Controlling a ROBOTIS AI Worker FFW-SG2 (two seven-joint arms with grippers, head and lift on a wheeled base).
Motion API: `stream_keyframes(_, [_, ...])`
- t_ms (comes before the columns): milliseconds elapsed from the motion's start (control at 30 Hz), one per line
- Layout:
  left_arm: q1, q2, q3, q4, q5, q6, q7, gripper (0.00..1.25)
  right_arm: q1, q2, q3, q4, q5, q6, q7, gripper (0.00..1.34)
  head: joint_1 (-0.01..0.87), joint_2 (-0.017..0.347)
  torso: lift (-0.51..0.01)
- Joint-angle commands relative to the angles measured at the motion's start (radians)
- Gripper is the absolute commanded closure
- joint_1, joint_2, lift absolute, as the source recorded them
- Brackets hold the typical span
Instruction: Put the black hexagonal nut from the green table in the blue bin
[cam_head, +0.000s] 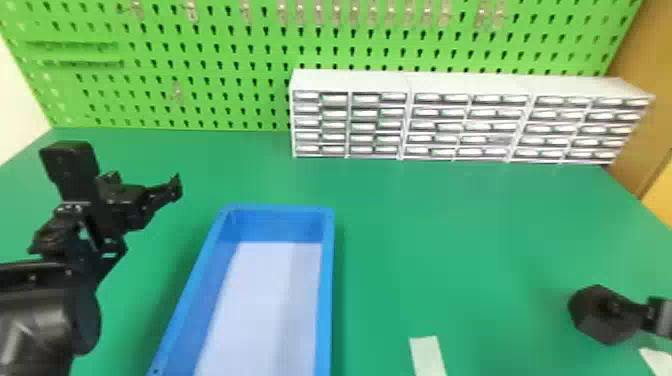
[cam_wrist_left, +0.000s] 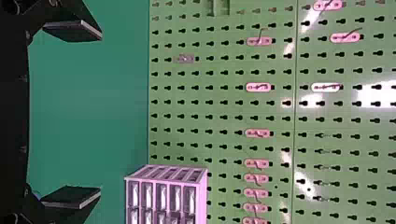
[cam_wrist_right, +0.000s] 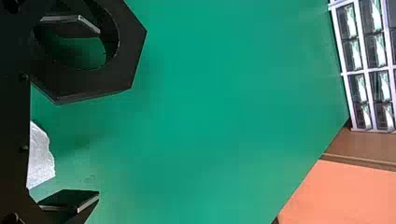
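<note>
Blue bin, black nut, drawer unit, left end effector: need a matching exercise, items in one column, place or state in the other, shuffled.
Items
1. blue bin
2. black nut
3. drawer unit
4. left end effector

Place or state
A. open, its two fingers apart
B. at the back of the table, in front of the pegboard
C. around one finger of the right end effector
D. on the table, between the two arms

Pairs: 1-D, 2-C, 3-B, 4-A

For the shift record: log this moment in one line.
Black nut: outside blue bin | right gripper: open, one finger apparently in nut's hole | left gripper: open, left of bin | placing: not done
</note>
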Motion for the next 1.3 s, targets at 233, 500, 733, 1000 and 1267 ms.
stream_keyframes(233, [0.0,0.0,0.0,0.0,0.0,0.0,0.0,0.11,0.002,-0.002,0.002,0.021,0.003,-0.012,0.0,0.09,0.666,0.032,-0.1])
stream_keyframes(500, [0.0,0.0,0.0,0.0,0.0,0.0,0.0,0.11,0.005,-0.001,0.01,0.034,0.014,-0.027,0.0,0.09,0.666,0.032,-0.1])
stream_keyframes(733, [0.0,0.0,0.0,0.0,0.0,0.0,-0.002,0.11,0.005,-0.001,0.01,0.035,0.025,-0.029,0.0,0.09,0.666,0.032,-0.1])
stream_keyframes(1000, [0.0,0.001,0.0,0.0,0.0,0.0,-0.002,0.11,0.005,0.001,0.014,0.035,0.028,-0.029,0.0,0.33,0.666,0.032,-0.1])
stream_keyframes(1267, [0.0,0.001,-0.002,0.0,0.0,0.0,-0.002,0.11,0.003,-0.001,0.022,0.037,0.037,-0.024,0.0,0.67,0.666,0.032,-0.1])
